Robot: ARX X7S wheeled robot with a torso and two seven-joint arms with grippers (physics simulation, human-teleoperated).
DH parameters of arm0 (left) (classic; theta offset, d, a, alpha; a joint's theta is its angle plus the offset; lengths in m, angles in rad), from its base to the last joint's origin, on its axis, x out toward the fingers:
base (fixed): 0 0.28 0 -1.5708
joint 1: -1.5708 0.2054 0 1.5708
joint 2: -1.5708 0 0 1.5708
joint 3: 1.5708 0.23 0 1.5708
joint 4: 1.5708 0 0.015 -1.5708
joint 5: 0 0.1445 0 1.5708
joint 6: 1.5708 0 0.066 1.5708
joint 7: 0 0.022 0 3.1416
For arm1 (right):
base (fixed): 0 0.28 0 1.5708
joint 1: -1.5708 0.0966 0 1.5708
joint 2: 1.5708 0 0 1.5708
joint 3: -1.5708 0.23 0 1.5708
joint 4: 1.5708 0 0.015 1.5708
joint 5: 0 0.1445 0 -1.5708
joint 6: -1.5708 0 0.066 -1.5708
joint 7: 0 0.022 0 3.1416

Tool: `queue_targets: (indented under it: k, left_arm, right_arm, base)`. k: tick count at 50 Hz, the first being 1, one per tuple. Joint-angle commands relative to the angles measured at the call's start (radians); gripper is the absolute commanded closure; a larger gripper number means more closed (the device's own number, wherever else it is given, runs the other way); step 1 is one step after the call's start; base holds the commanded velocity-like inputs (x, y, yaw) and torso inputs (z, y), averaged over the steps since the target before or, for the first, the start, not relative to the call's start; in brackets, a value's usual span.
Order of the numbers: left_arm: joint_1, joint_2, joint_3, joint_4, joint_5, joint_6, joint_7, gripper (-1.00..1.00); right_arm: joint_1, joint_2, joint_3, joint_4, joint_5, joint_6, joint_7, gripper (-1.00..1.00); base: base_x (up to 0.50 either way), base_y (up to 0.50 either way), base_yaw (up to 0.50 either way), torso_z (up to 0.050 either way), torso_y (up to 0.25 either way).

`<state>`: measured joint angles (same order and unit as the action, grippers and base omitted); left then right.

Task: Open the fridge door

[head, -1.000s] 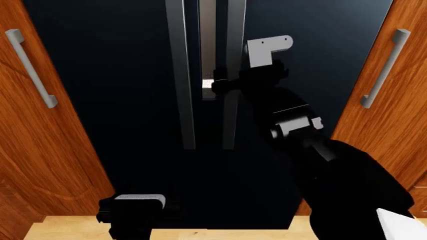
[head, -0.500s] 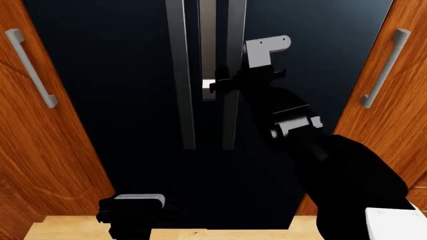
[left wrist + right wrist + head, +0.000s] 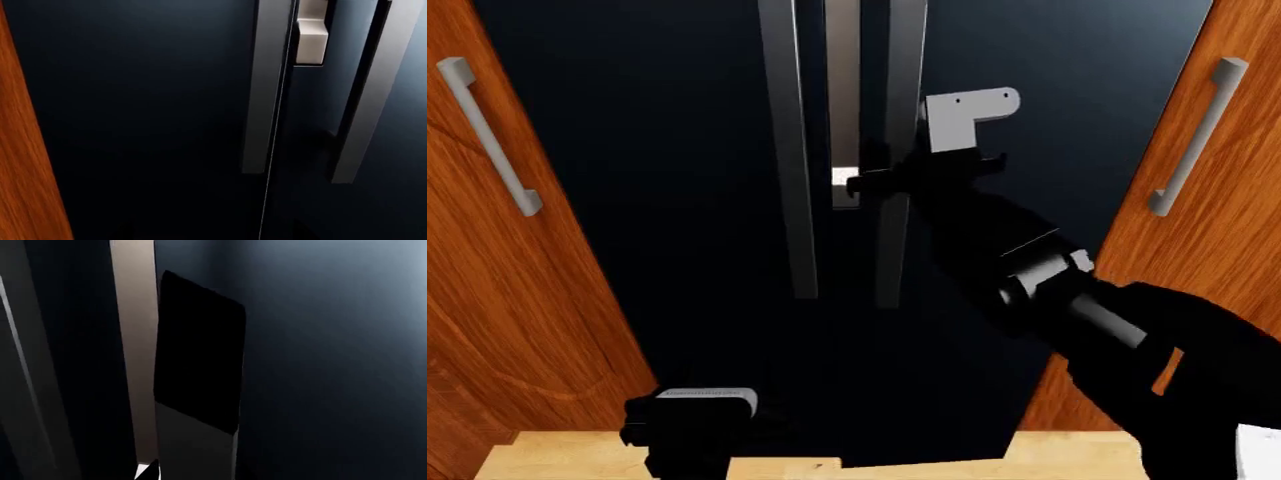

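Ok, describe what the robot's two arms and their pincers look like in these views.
The right arm is glossy black and thick, built of rounded segments, with a grey cylindrical joint band partway along and a light grey L-shaped bracket above its black right pincer. The left arm shows only as a black blocky end with a grey top plate. No cables or markings are visible.

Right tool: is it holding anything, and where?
The right tool is shut on the fridge door, gripping its vertical bar handle about midway along.
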<state>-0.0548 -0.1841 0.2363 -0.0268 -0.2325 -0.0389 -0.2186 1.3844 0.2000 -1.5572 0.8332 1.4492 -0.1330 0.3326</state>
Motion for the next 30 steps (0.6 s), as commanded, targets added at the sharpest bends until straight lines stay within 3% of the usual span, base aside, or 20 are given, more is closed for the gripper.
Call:
queue_targets:
  k: [1,30]
  left_arm:
    - [0.002,-0.002,-0.006,-0.001,-0.003,0.007,0.000,-1.00]
    - [-0.004,-0.011,0.008,-0.013,-0.003,0.013,-0.020,-1.00]
  right_arm:
    - [0.015,0.165,0.001,-0.377,-0.078,0.020,0.184,1.00]
    - [0.049,0.569,-0.023,-1.033,-0.118,0.075,0.495,1.00]
  base:
    - [0.00,0.00,0.00,0.000,0.000]
    - [0.00,0.00,0.00,0.000,0.003]
